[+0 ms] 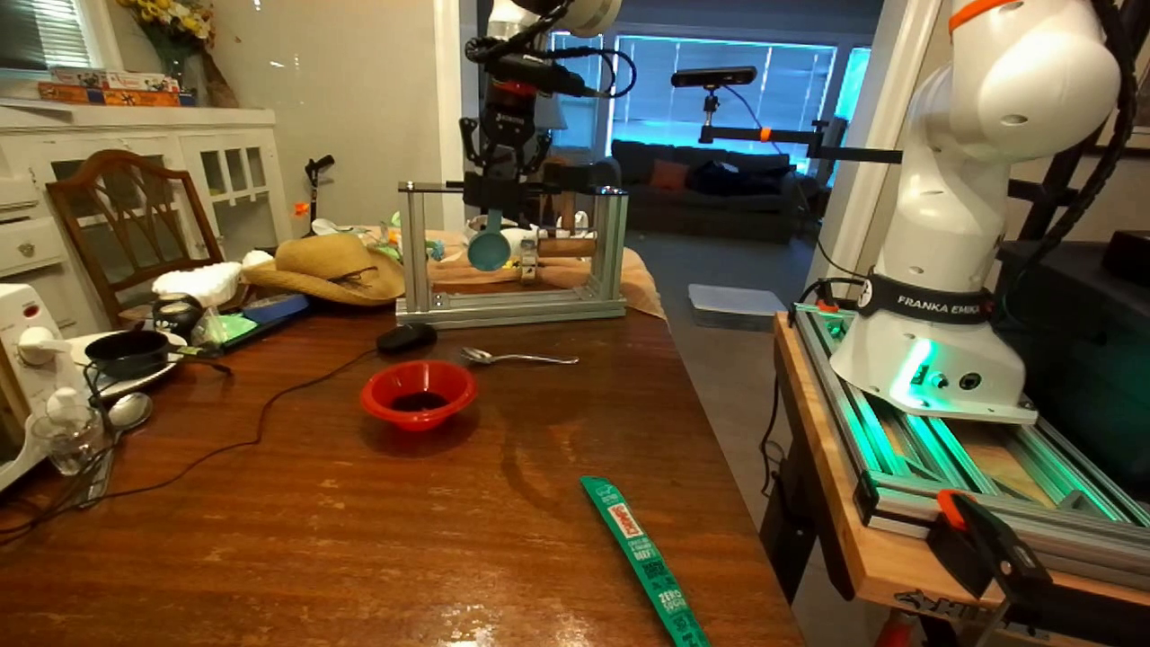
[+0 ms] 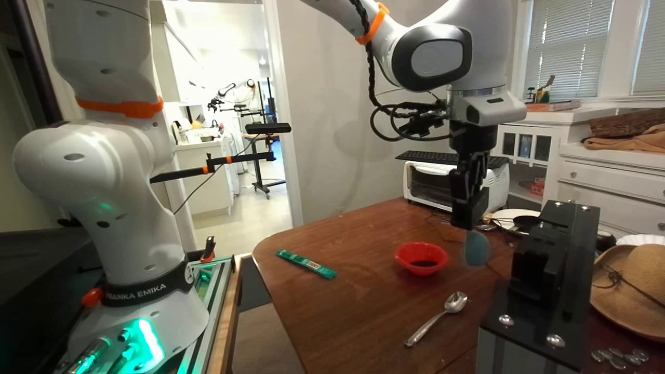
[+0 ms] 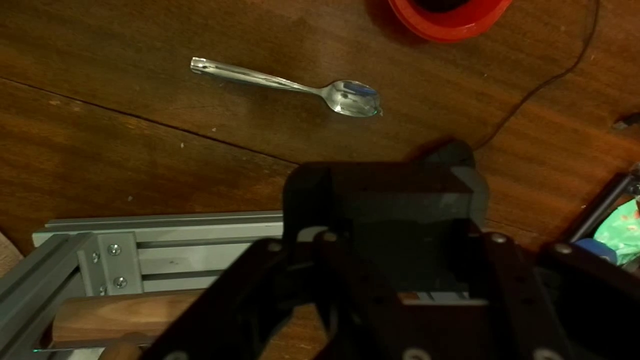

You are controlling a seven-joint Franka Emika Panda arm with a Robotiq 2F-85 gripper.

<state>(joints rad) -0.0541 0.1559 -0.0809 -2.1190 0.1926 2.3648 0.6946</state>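
My gripper (image 1: pixel 506 171) is shut on a black block (image 1: pixel 496 192), from which a round teal paddle (image 1: pixel 489 250) hangs down. From the side, in an exterior view, the gripper (image 2: pixel 470 200) and the teal paddle (image 2: pixel 476 248) are in the air above the table, close to a red bowl (image 2: pixel 418 250) with something dark in it. In the wrist view the black block (image 3: pixel 395 185) fills the space between the fingers and hides the paddle. A metal spoon (image 3: pixel 352 98) lies on the wood between the gripper and the red bowl (image 3: pixel 450 31).
A metal frame stand (image 1: pixel 512 311) with a black top plate is right by the gripper; a wooden handle (image 1: pixel 568 247) sits in it. A corded mouse (image 1: pixel 406 338), a green packet (image 1: pixel 640 557), a straw hat (image 1: pixel 332 265) and a black pan (image 1: pixel 128 355) are also on the table.
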